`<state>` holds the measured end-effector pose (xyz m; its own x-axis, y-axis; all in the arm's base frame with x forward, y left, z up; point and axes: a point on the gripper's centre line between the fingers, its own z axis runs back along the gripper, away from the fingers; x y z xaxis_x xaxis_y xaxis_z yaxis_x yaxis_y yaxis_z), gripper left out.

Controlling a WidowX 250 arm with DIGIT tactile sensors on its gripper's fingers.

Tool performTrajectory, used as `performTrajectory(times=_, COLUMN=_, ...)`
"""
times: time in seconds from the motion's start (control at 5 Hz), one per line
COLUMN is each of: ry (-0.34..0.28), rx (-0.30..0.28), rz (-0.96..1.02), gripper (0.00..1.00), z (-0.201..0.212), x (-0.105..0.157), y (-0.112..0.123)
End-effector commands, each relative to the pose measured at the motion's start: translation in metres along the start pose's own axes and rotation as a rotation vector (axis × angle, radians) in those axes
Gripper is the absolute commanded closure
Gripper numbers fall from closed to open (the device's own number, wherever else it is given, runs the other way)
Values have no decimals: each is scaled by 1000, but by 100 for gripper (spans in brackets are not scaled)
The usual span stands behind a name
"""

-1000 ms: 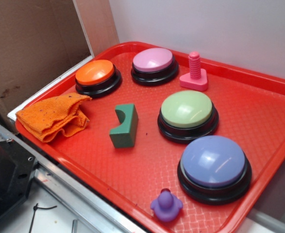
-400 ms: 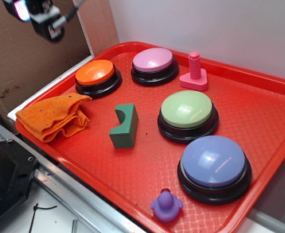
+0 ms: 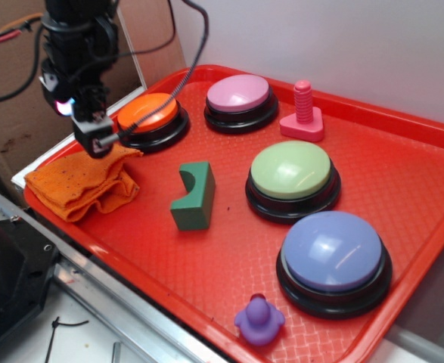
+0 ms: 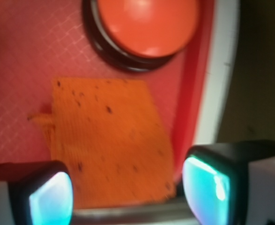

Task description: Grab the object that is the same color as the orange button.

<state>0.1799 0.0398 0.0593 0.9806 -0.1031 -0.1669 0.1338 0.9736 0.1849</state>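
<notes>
The gripper hangs at the upper left of the exterior frame, above the far edge of the orange rag, its fingers spread apart with the cloth showing between them in the wrist view. The rag lies folded in the left corner of the red tray, pressed close to the raised rim. The orange button sits just beyond it, near but apart. To the right of the rag a stretch of bare tray floor separates it from the green block. A cardboard wall stands behind the tray's left rim
</notes>
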Motion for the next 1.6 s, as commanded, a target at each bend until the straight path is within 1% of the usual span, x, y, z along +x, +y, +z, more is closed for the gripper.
performTrajectory(times=0.0, ry=-2, rx=-152, rz=0, gripper=0, z=4, x=4, y=-31)
performTrajectory(times=0.2, ry=40, rx=-115, rz=36, gripper=0, z=-7, x=5, y=-30)
performTrajectory(times=0.4, ry=62, rx=12, rz=73, gripper=0, z=-27, x=14, y=-4)
performTrajectory(times=0.6, ry=80, rx=41, rz=63, gripper=0, z=-42, x=28, y=-2)
performTrajectory(times=0.8, ry=144, rx=63, rz=64, gripper=0, z=-56, x=31, y=-13)
performTrajectory(times=1.0, ry=120, rx=66, rz=42, gripper=100, z=-57, x=26, y=-15)
performTrajectory(times=1.2, ry=96, rx=60, rz=17, gripper=100, z=-45, x=23, y=-17)
performTrajectory(times=1.4, ry=74, rx=45, rz=45, gripper=100, z=-33, x=19, y=-16)
